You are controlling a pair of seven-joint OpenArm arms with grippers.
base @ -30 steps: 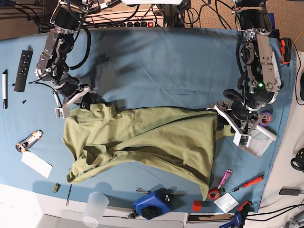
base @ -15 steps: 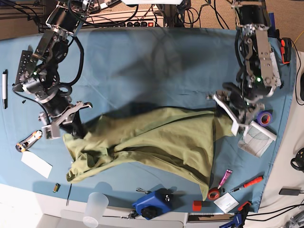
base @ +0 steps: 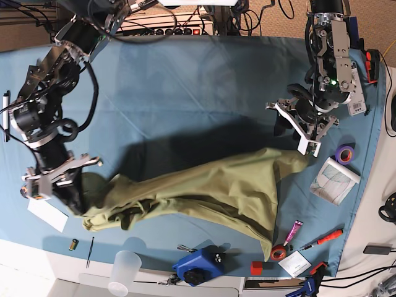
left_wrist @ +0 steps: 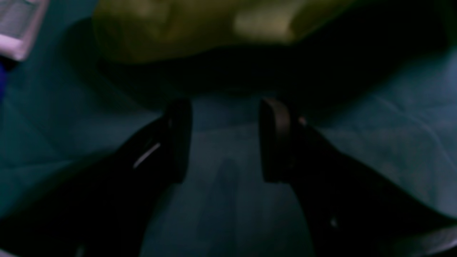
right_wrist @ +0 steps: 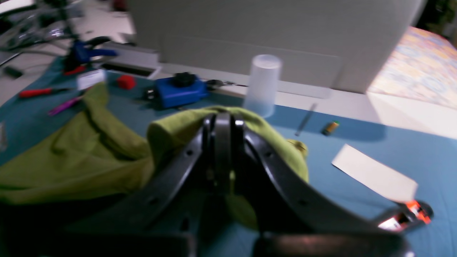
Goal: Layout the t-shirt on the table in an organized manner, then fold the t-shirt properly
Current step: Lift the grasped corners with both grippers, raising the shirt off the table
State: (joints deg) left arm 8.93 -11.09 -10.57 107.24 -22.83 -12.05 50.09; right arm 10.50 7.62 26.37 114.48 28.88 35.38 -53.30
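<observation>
The t-shirt (base: 204,192) lies rumpled across the lower middle of the base view on the table (base: 185,80), stretched from lower left toward the right.

The right gripper (base: 73,197), at the lower left of that frame, has its jaws pressed together on a bunched fold of the shirt's left end (the right wrist view shows green cloth (right_wrist: 178,128) humped over the closed fingers (right_wrist: 222,142)).

Just beyond it lie a white card (base: 47,214), a small battery (base: 73,244) and a clear cup (base: 124,272) at the bottom edge.

The left gripper (base: 296,129), at the upper right, stands with jaws apart and nothing between them, just above the shirt's right corner; a roll of purple tape (base: 345,153) sits nearby.
</observation>
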